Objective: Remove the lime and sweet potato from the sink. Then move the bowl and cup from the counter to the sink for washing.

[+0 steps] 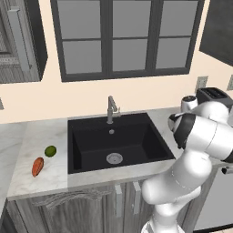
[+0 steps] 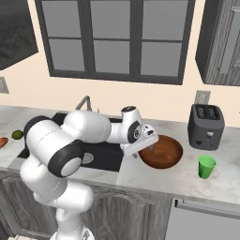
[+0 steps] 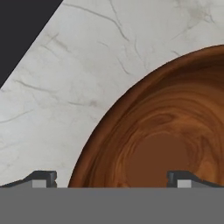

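The gripper (image 2: 138,153) is being held wide open, grasping nothing, just over the bowl's (image 2: 162,152) near rim. The bowl is sitting on the countertop (image 2: 159,180) beside the sink (image 1: 93,145).

a dark-framed window (image 1: 125,38) with grey panes sits in a peach wall (image 1: 68,98). grey wood cabinets (image 2: 222,42) hang to either side of the window; below it, further grey cabinet fronts (image 1: 91,207). right of the window, a wall outlet (image 2: 202,97) above a dark toaster (image 2: 206,125).

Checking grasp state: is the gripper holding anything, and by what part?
Nothing held. The open gripper straddles the near rim of the round brown wooden bowl, not yet closed.
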{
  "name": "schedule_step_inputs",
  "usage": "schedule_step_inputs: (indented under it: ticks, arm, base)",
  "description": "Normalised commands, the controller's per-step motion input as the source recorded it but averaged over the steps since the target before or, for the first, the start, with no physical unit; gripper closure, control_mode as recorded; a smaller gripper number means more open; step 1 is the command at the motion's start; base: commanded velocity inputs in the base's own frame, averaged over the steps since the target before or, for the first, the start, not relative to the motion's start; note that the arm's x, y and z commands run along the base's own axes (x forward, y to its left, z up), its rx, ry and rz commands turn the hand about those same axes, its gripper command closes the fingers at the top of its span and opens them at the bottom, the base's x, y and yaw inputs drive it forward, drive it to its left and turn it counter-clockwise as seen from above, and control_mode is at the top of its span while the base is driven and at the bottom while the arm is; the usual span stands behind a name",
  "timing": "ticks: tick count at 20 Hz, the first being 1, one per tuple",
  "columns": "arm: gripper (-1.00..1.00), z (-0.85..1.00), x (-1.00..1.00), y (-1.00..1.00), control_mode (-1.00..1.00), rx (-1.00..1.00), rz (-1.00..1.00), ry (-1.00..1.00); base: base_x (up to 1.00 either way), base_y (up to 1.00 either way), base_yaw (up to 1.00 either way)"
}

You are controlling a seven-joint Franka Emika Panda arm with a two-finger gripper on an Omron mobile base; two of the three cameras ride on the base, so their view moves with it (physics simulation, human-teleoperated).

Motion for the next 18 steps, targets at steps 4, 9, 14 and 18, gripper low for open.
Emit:
schedule_step_inputs:
  ticks: [4,9,14,18]
  arm:
    - [-1.0,-0.11,0.03,-0.13,-1.0,0.0,-0.05,0.0]
    - [1.0,-0.11,0.0,-0.12,-1.0,0.0,-0.06,0.0]
    - [1.0,-0.09,0.0,-0.08,-1.0,0.0,-0.08,0.0]
    - [1.0,-0.07,-0.02,-0.07,-1.0,0.0,-0.07,0.0]
  base:
    - [0.0,0.0,0.0]
    - [0.0,0.0,0.0]
    - [0.0,0.0,0.0]
    - [0.0,0.0,0.0]
